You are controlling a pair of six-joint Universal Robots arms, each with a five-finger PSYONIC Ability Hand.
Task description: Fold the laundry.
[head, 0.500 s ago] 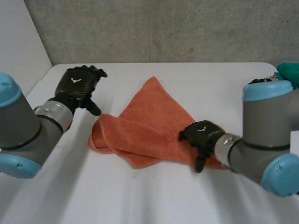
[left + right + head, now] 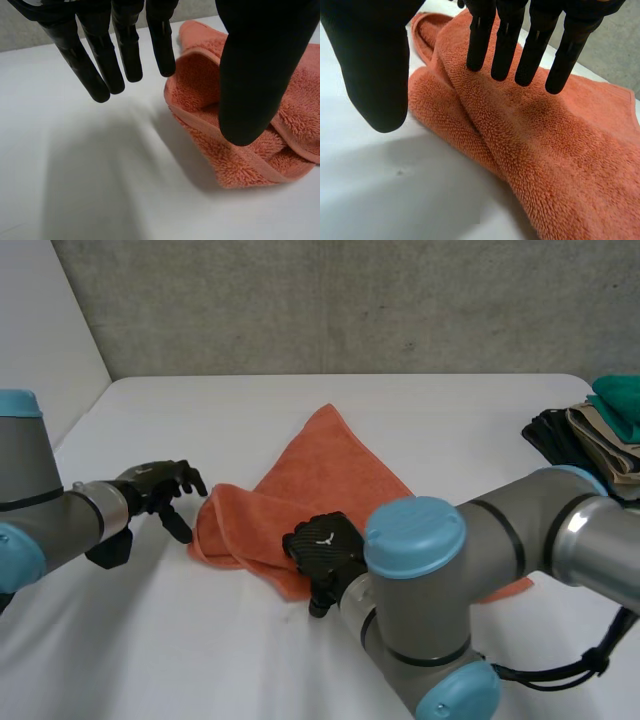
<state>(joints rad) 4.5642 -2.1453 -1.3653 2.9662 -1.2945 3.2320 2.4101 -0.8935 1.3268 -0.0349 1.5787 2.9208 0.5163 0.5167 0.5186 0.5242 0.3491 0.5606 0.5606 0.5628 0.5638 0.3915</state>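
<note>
Bare table around towel, clothes pile far right

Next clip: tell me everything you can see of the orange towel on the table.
The orange towel looks like fluffy terry cloth with a stitched hem and lies on the middle of the white table. It is loosely doubled over, not neatly folded. One corner points toward the far wall, and the end nearest the left hand is bunched into overlapping folds. That hand is open, thumb above those folds. The right hand, also open, hangs over the towel's near edge. Whether either hand touches it cannot be told.
</note>
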